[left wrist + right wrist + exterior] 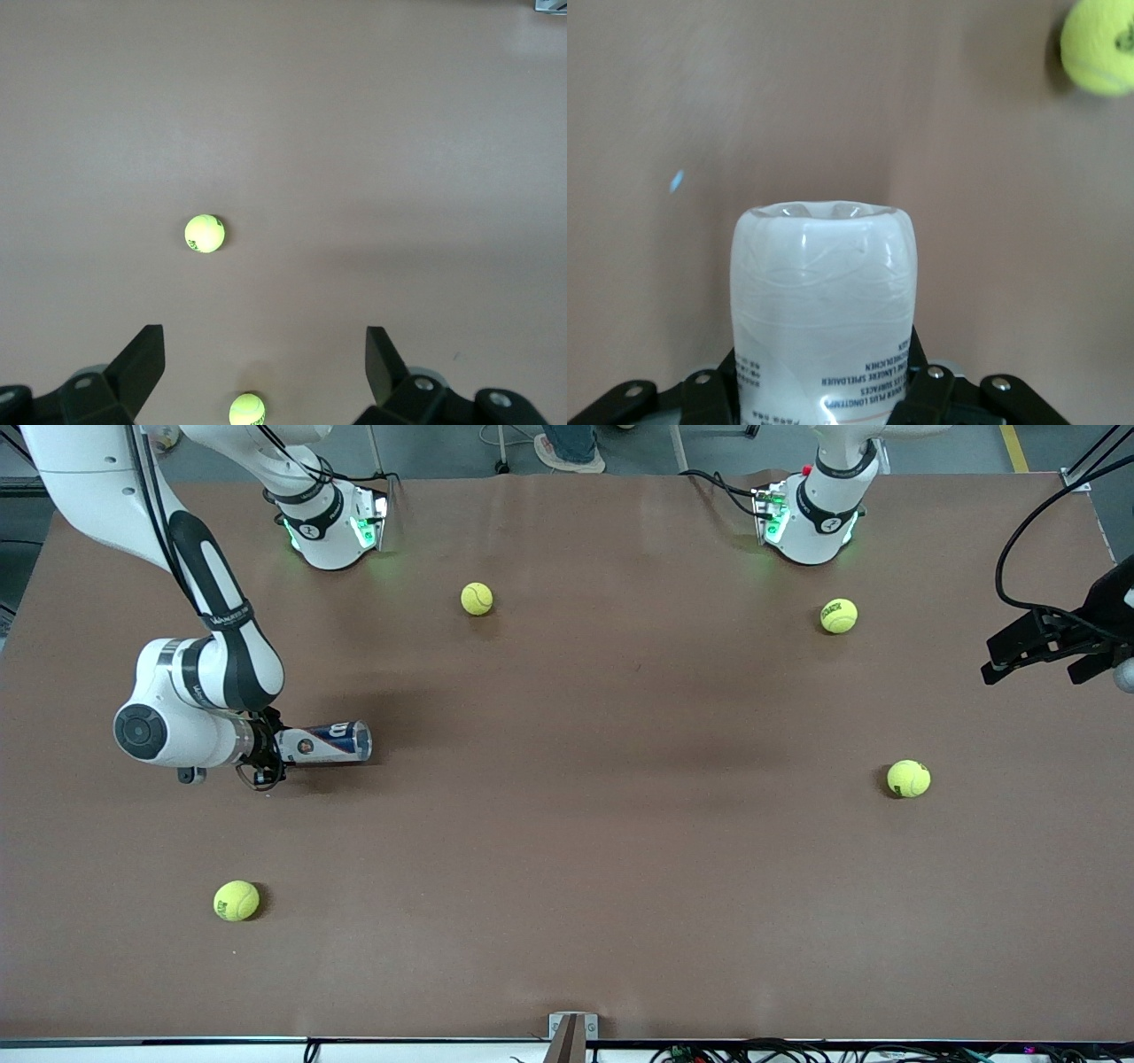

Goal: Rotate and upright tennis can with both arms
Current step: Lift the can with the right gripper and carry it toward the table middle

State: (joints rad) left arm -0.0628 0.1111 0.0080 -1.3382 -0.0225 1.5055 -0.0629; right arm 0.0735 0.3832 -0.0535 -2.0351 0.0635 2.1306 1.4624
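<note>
Now the right end effector (266, 760) clamps the lying tennis can (326, 743); the left end effector (1050, 657) hangs open.

Right gripper (824, 390) clamps the tennis can (824, 292) — a tennis ball (1099, 44) nearby.

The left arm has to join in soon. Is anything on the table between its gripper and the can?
Nothing visible blocks it. The left gripper hangs open over its own end of the table; the can lies on its side at the right arm's end, clamped by the right gripper. The balls sit off that line.
</note>
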